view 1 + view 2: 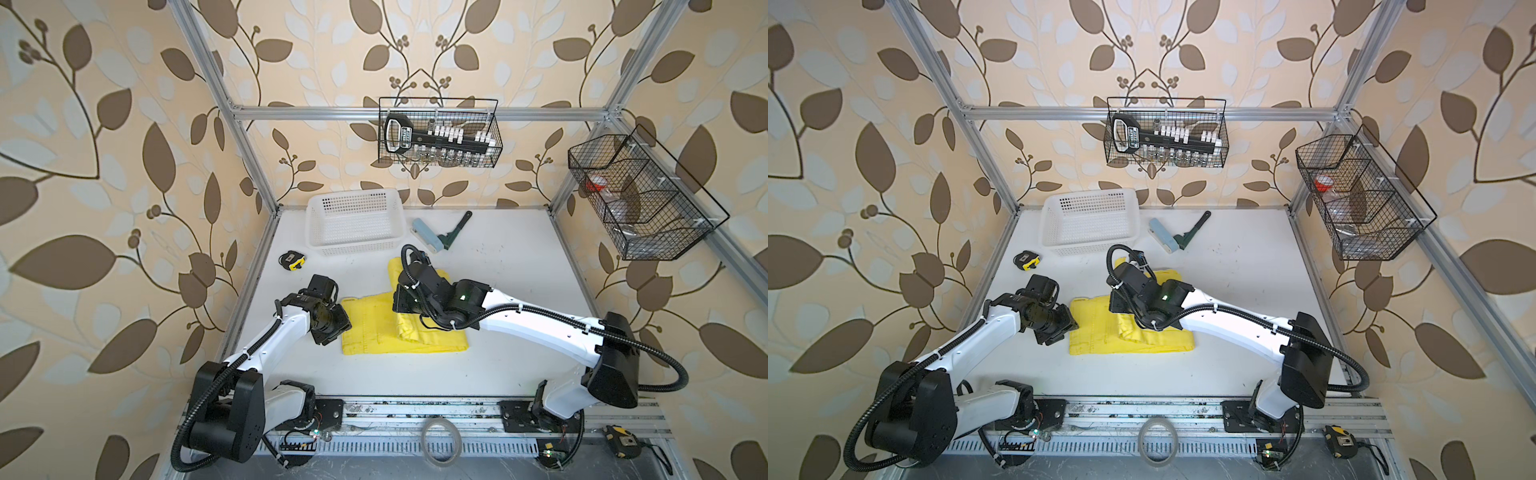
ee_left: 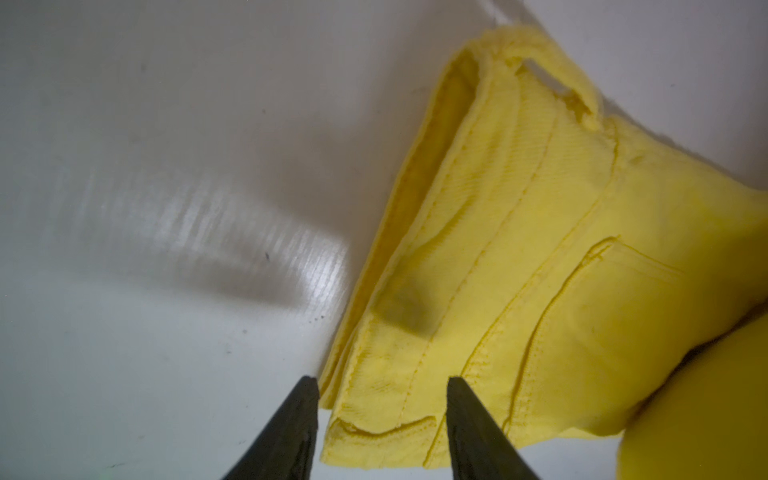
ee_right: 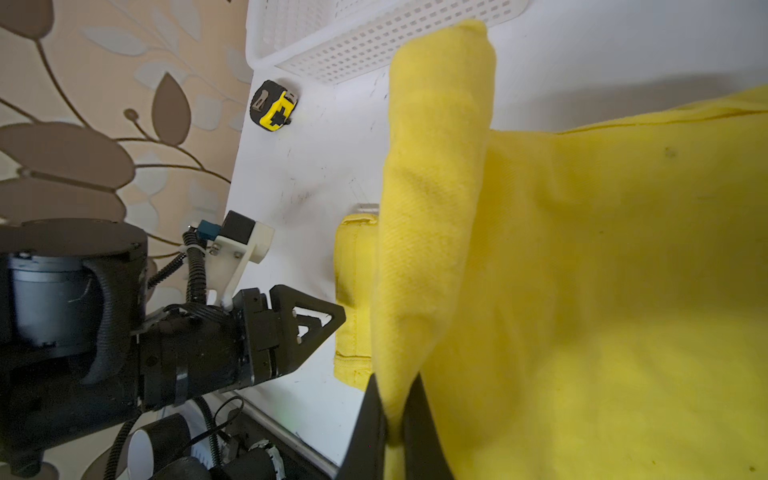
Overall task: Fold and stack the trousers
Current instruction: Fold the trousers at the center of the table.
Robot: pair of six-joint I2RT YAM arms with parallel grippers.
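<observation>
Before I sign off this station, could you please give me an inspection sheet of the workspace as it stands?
Surface: white table, faint dark scuffs.
Job's things: yellow trousers partly folded mid-table, one fold held up.
Clutter: white basket, tape measure, light blue roller, dark green tool.
Grippers: left gripper open, straddling the waistband edge; right gripper shut on the trousers' fabric.
Cables: black conduit along both arms; no snag seen.
Surroundings: aluminium frame, back wire basket, side wire basket, leaf wallpaper.
</observation>
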